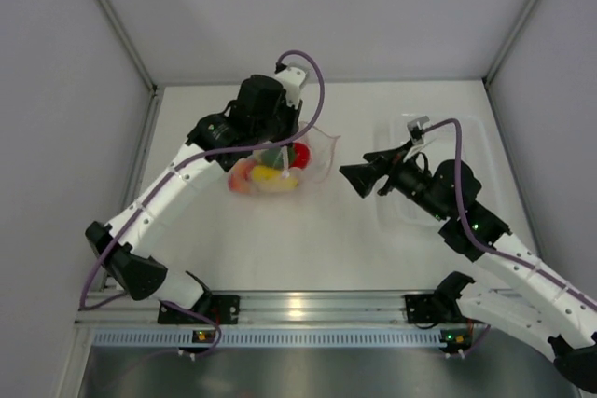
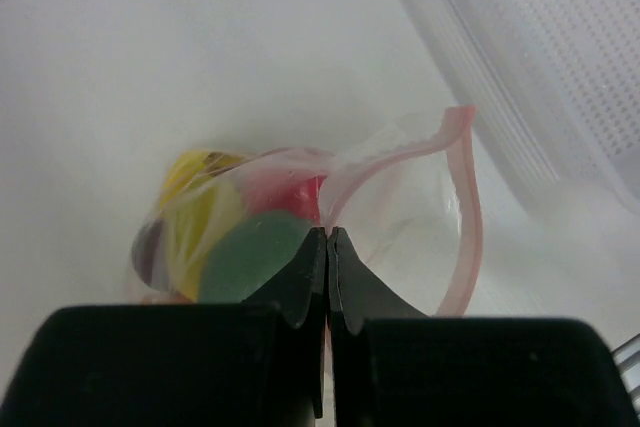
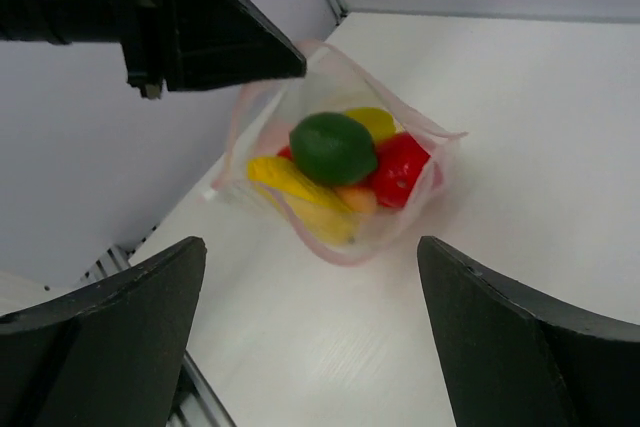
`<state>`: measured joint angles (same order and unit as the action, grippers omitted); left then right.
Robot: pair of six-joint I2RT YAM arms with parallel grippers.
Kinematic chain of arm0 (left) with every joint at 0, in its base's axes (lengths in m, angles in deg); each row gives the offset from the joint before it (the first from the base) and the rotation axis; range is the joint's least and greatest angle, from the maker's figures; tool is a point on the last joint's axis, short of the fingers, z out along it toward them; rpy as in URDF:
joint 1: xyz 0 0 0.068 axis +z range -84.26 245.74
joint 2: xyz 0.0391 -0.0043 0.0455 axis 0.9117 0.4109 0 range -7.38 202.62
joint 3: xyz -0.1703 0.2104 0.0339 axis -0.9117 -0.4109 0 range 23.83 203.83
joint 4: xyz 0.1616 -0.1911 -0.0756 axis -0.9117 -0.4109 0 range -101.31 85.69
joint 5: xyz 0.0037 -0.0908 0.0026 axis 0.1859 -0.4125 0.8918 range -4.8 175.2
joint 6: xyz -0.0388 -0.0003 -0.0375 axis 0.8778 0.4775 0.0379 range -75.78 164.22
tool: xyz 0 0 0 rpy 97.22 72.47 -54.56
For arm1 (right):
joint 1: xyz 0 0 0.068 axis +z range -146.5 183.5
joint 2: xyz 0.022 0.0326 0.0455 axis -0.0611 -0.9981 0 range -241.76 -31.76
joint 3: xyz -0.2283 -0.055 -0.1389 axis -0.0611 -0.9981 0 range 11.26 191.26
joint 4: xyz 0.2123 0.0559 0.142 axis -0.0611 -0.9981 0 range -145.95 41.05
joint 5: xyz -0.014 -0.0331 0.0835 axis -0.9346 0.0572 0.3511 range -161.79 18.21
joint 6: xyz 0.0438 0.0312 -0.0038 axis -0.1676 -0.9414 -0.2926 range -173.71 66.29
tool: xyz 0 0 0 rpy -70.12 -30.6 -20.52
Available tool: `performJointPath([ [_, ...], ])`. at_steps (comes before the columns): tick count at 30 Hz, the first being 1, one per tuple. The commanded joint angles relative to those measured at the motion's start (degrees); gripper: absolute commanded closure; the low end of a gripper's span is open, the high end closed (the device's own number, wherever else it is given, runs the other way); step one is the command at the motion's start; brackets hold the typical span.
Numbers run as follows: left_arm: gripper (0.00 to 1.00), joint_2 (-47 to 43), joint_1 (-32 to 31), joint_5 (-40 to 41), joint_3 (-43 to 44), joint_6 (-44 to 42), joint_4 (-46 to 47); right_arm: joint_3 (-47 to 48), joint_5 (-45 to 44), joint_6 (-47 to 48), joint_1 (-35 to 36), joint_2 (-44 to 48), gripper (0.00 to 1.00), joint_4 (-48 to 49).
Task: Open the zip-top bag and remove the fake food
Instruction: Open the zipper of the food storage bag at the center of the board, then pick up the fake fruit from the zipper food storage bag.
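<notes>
Left gripper (image 2: 328,237) — jaws pressed fully together on the rim of the zip-top bag (image 1: 317,156), pinching the film right at the red-pink zip strip (image 2: 468,227); in the left wrist view the strip loops out to the right of the jaws and the bag's mouth stands open.

Bag is above the far centre of the white tabletop (image 1: 308,249), under the left wrist; its lower part hangs well clear of the surface and the pinched rim is held up.

Fake food (image 1: 266,174) is all inside the bag:
- green lime (image 3: 333,147) on top
- yellow banana (image 3: 295,187) below and left of it
- red piece (image 3: 402,169) to its right
- small orange-peach piece (image 3: 357,197) between the banana and the red piece
- dark purple piece (image 2: 147,247) at the bag's left edge in the left wrist view

Right gripper (image 1: 351,180) — jaws spread wide, holding nothing; it hangs above the tabletop just right of the bag, pointed left at the open mouth, not touching it; in the right wrist view its two fingers (image 3: 110,337) frame the bag from either side.

Clear rigid tray (image 1: 476,142) sits at far right of the tabletop, partly under the right arm; near the bag but apart from it.
</notes>
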<state>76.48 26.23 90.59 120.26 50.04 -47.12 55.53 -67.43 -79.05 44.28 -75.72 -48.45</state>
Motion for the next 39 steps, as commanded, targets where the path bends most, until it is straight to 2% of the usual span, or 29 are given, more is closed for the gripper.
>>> performJointPath([
  [1, 1.00, 0.53, -1.89, 2.61, -4.83, 7.70, 9.22, 0.47, -1.19, -4.19, 0.71, -0.33, 0.13, -2.33],
  [6, 1.00, -2.29, -3.47, 7.18, -11.50, 15.68, 15.99, -1.72, -3.48, -6.99, 0.19, 1.51, 0.32, -4.01],
  [10, 1.00, -7.56, -4.61, 3.41, -20.38, 20.71, 23.37, -4.45, -2.43, -9.72, -0.70, 4.32, 0.44, -3.48],
  [12, 1.00, -8.44, -5.40, 4.10, -20.31, 20.63, 23.91, -5.77, -1.90, -9.90, -0.87, 4.76, 0.47, -3.22],
  [15, 1.00, -8.10, -6.90, 0.60, -18.64, 19.84, 24.00, -6.92, 1.08, -7.19, -0.96, 3.98, 0.49, -1.20],
  [18, 1.00, -7.21, -7.43, -6.86, -16.80, 19.14, 24.00, -6.48, 3.20, -3.14, -0.96, 1.35, 0.52, 0.56],
  [22, 1.00, -7.65, -10.41, -7.41, -16.97, 18.08, 24.52, -6.04, 7.32, -0.32, -0.96, -2.60, 0.57, 3.19],
  [23, 1.00, -8.00, -10.68, -7.24, -17.32, 18.08, 24.70, -5.86, 9.42, 0.29, -0.96, -3.14, 0.61, 4.42],
  [25, 1.00, -8.62, -10.94, -7.15, -18.20, 18.34, 25.05, -5.78, 9.79, 0.82, -0.96, -4.54, 0.62, 5.22],
  [29, 1.00, -9.93, -11.03, -7.23, -19.43, 19.04, 25.40, -6.74, 3.82, 3.27, -1.05, -4.64, 0.60, 6.01],
  [31, 1.00, -10.81, -11.03, -7.06, -20.48, 19.57, 26.63, -6.57, 4.25, 4.16, -1.14, -5.77, 0.58, 6.01],
  [35, 1.00, -11.34, -11.03, -6.97, -20.75, 20.19, 27.43, -6.04, 6.10, 8.45, -1.14, -7.71, 0.48, 5.40],
  [39, 1.00, -11.78, -11.03, -9.16, -21.89, 20.98, 28.83, -6.21, 6.01, 10.57, -1.13, -9.21, 0.46, 5.75],
])
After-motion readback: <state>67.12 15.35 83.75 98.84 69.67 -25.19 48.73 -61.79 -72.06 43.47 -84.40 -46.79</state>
